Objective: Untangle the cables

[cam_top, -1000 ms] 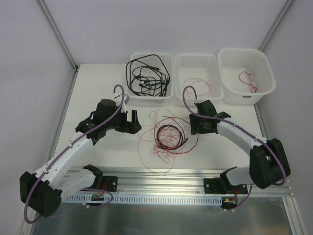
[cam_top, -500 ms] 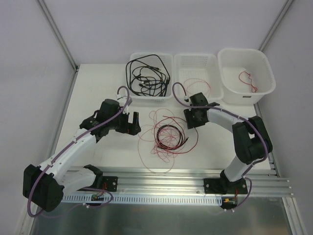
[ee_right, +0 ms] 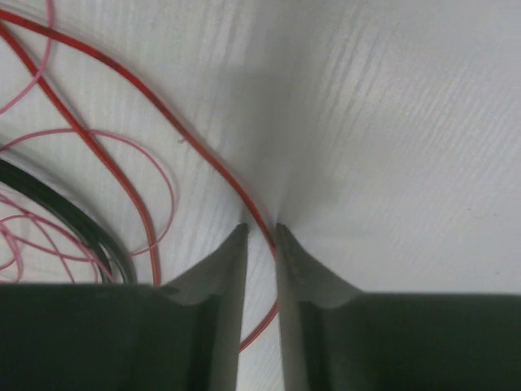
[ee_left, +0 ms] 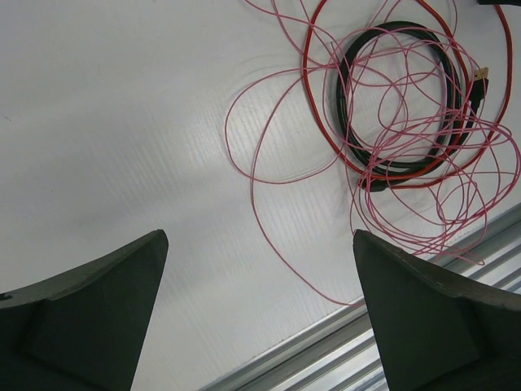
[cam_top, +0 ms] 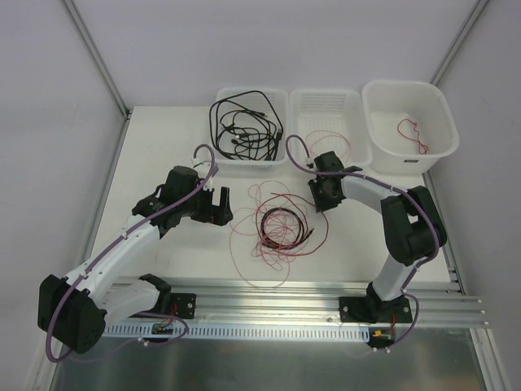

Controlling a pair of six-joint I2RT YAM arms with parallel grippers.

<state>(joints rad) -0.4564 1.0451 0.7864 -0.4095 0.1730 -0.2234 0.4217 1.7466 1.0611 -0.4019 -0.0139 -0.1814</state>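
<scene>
3 bins (cam_top: pixel 252 165) stand behind 1 tangle of cables (cam_top: pixel 281 228) on the table (cam_top: pixel 163 155). The left hand (ee_left: pixel 260 244) is wide open, empty; the right hand (ee_right: pixel 260 232) is nearly closed, 1 red wire (ee_right: pixel 203 155) between its fingers (ee_right: pixel 220 277).

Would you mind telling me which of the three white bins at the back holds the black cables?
The left bin, heaped with black cables. The middle bin and the right bin show only thin red wire.

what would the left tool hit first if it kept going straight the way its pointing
Most likely the white table, at or beside a stray loop of thin pink wire ahead of the open left tool; depth is unclear.
</scene>
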